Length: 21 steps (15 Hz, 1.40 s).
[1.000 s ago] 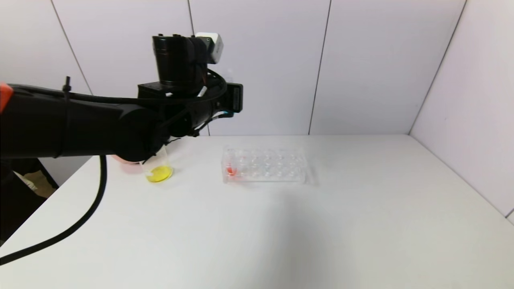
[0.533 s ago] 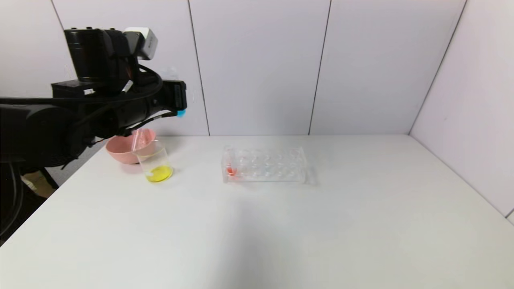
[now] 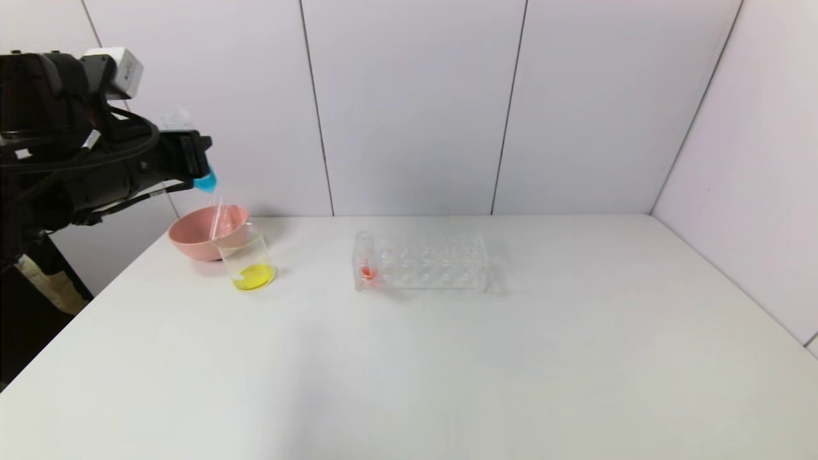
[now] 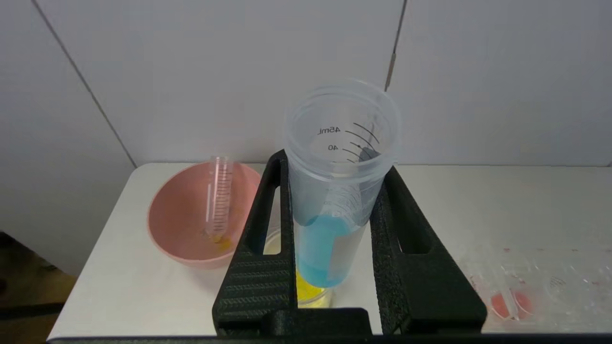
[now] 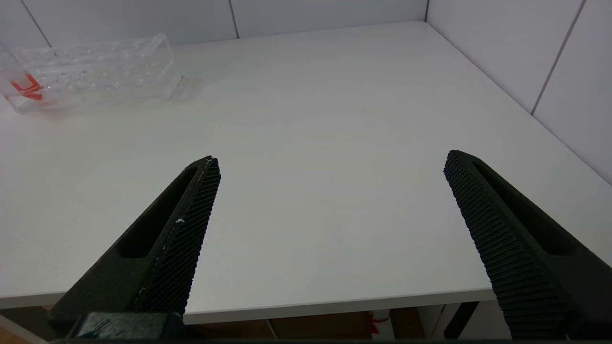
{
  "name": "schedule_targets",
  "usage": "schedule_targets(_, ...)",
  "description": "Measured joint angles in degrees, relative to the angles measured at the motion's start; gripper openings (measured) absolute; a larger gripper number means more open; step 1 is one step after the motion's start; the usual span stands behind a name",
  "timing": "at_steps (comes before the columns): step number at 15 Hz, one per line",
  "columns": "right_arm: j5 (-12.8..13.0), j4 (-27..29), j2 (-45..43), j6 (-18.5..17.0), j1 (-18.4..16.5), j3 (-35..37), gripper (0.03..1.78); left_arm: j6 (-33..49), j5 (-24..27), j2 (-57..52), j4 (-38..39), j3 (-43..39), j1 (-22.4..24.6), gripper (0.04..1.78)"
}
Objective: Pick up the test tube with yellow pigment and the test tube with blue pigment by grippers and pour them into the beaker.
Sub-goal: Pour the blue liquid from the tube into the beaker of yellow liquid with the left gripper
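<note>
My left gripper (image 3: 192, 163) is shut on the test tube with blue pigment (image 3: 206, 181) and holds it upright in the air, above and just left of the beaker (image 3: 246, 259). The beaker stands on the table with yellow liquid at its bottom. In the left wrist view the blue tube (image 4: 330, 215) sits between the fingers (image 4: 267, 229), with the beaker (image 4: 308, 294) below it. The test tube with yellow pigment (image 4: 217, 200) leans inside the pink bowl (image 4: 181, 229), with only a yellow trace at its base. My right gripper (image 5: 330, 191) is open and empty over the table's front edge.
The pink bowl (image 3: 198, 239) touches the beaker's left side. A clear tube rack (image 3: 422, 262) stands mid-table and holds a red-liquid tube (image 3: 366, 262) at its left end. The rack also shows in the right wrist view (image 5: 91, 71). Wall panels close the back and right.
My left arm has swung left with the blue tube, from near the rack's side to above the bowl and beaker. The beaker and bowl are now uncovered.
</note>
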<state>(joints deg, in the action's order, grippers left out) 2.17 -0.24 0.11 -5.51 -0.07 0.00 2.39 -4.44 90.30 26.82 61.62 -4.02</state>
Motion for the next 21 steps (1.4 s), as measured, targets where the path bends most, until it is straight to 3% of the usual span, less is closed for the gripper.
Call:
schedule_targets(7,0.0,0.0,0.0,0.0,0.0,0.0,1.71,0.4,7.6,-0.7,0.0,-2.6,11.0,0.46)
schedule_targets(15,0.0,0.0,0.0,0.0,0.0,0.0,1.71,0.4,13.8,-0.1,0.1,-4.0,14.9,0.46)
schedule_targets(21,0.0,0.0,0.0,0.0,0.0,0.0,1.71,-0.4,15.0,1.2,2.0,-2.9,16.7,0.46)
